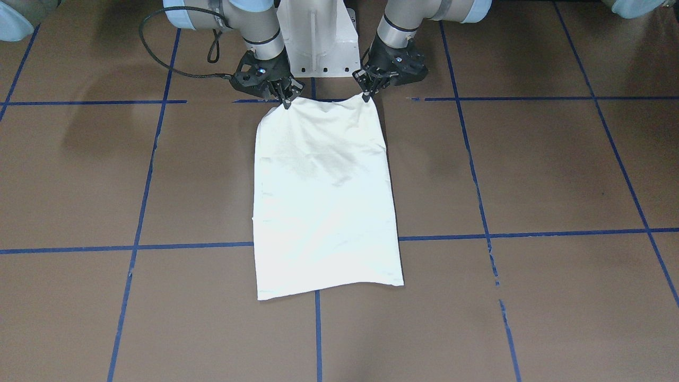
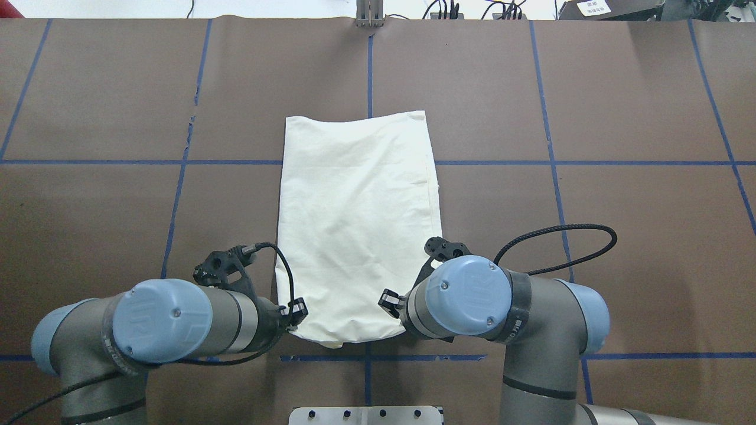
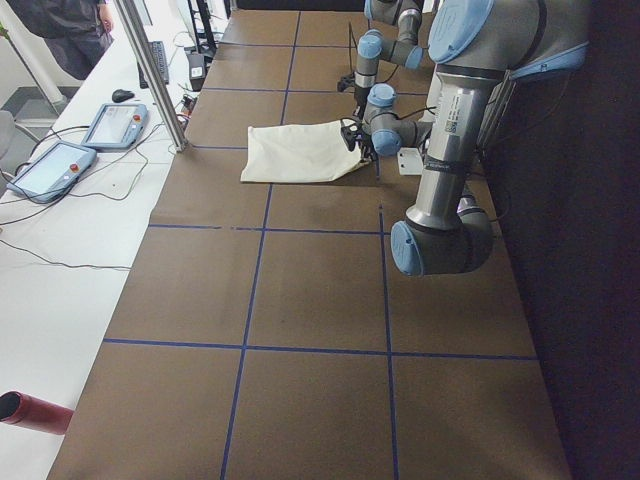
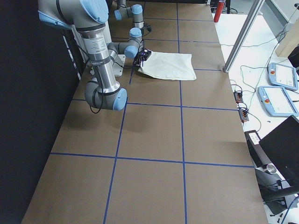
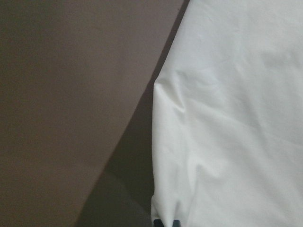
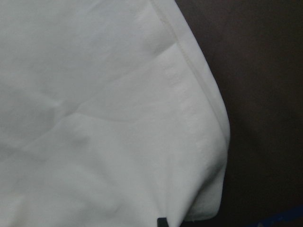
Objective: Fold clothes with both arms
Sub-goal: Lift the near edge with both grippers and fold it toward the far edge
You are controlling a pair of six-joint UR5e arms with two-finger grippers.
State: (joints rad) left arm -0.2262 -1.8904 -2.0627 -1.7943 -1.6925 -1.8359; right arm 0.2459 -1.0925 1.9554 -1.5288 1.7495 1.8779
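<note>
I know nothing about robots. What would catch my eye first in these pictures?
A cream-white shirt, folded into a long plain rectangle, lies in the middle of a brown table gridded with blue tape lines. At the shirt's edge nearest the robot's white base, the left gripper and the right gripper each pinch one corner of the cloth.

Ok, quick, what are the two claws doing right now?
Left gripper: shut on a corner of the shirt.
Right gripper: shut on the shirt's other near corner.
</note>
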